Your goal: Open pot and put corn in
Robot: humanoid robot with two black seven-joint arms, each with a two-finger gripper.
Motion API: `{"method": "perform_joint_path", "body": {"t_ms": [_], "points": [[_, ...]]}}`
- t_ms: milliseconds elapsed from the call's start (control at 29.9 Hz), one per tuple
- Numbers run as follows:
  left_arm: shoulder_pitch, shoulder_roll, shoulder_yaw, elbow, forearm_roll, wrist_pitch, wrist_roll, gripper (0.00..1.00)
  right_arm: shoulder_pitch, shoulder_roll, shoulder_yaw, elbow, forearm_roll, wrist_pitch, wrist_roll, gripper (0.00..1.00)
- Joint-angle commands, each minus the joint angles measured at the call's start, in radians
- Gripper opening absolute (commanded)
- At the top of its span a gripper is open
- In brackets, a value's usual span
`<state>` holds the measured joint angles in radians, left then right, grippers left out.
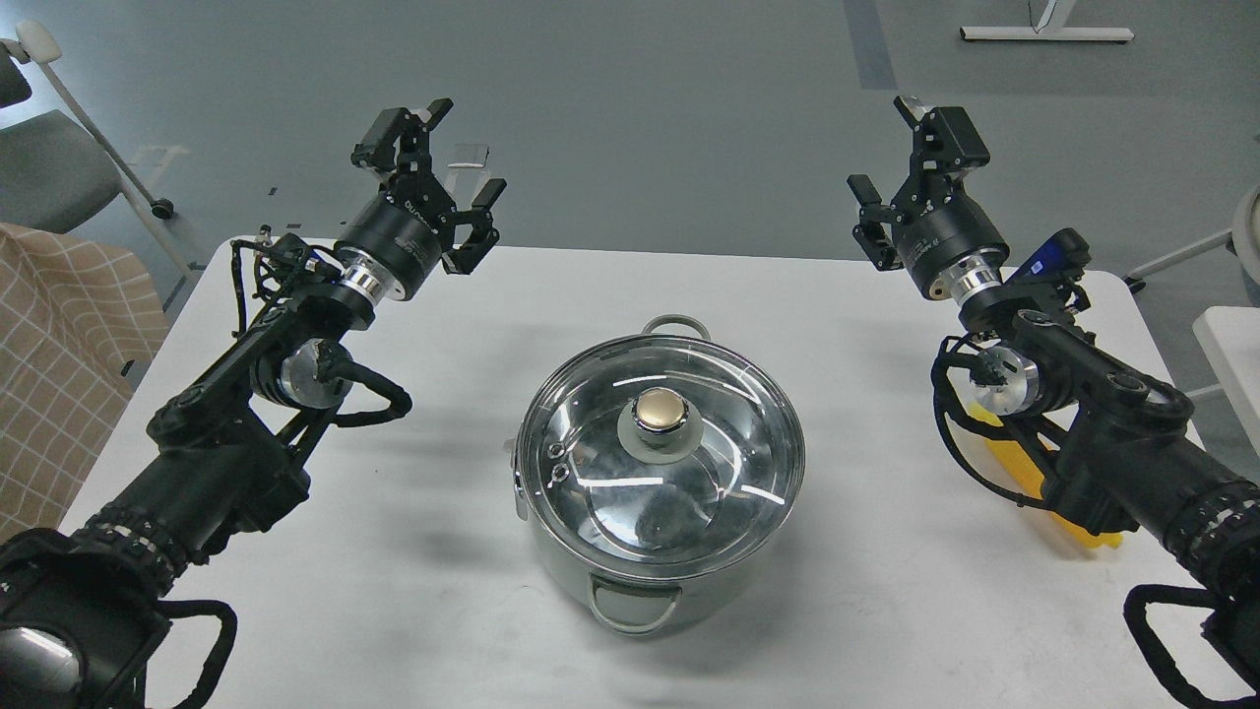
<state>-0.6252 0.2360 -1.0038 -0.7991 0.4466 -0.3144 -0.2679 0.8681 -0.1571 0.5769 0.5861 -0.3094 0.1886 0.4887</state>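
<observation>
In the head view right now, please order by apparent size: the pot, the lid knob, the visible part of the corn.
1. pot
2. corn, mostly hidden under the right arm
3. knob

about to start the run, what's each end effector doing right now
Left end effector: open, holding nothing.
Right end effector: open, holding nothing.

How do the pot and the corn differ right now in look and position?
The pot is shiny steel and round, mid-table in plain view under its glass lid; the corn is bright yellow, at the table's right, mostly hidden behind the right arm. Both rest on the white table, ungripped.
</observation>
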Motion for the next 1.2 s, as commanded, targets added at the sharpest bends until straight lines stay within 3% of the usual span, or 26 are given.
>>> {"method": "perform_joint_path", "body": {"t_ms": [0,100,200,468,902,1169], "points": [[0.009,0.002,0.001,0.0,-0.003,0.054,-0.001,0.98,0.0,0.01,0.0,-0.005,0.0,-0.001,0.0,0.99],[0.018,0.0,-0.007,0.0,-0.003,0.048,-0.016,0.98,0.0,0.008,0.0,-0.005,0.0,-0.001,0.0,0.99],[0.019,0.002,-0.016,-0.005,0.0,0.04,-0.076,0.98,0.0,0.005,0.001,-0.003,0.0,-0.001,0.0,0.99],[0.012,0.006,-0.016,-0.04,0.017,-0.023,-0.079,0.98,0.005,0.007,0.012,0.003,-0.01,0.002,0.0,0.99],[0.016,0.017,-0.003,-0.112,0.059,-0.018,-0.091,0.98,0.014,-0.016,0.012,0.006,-0.017,0.0,0.0,0.99],[0.022,0.192,0.001,-0.433,0.452,-0.018,-0.108,0.98,0.035,-0.065,0.005,0.009,-0.019,-0.001,0.0,0.99]]}}
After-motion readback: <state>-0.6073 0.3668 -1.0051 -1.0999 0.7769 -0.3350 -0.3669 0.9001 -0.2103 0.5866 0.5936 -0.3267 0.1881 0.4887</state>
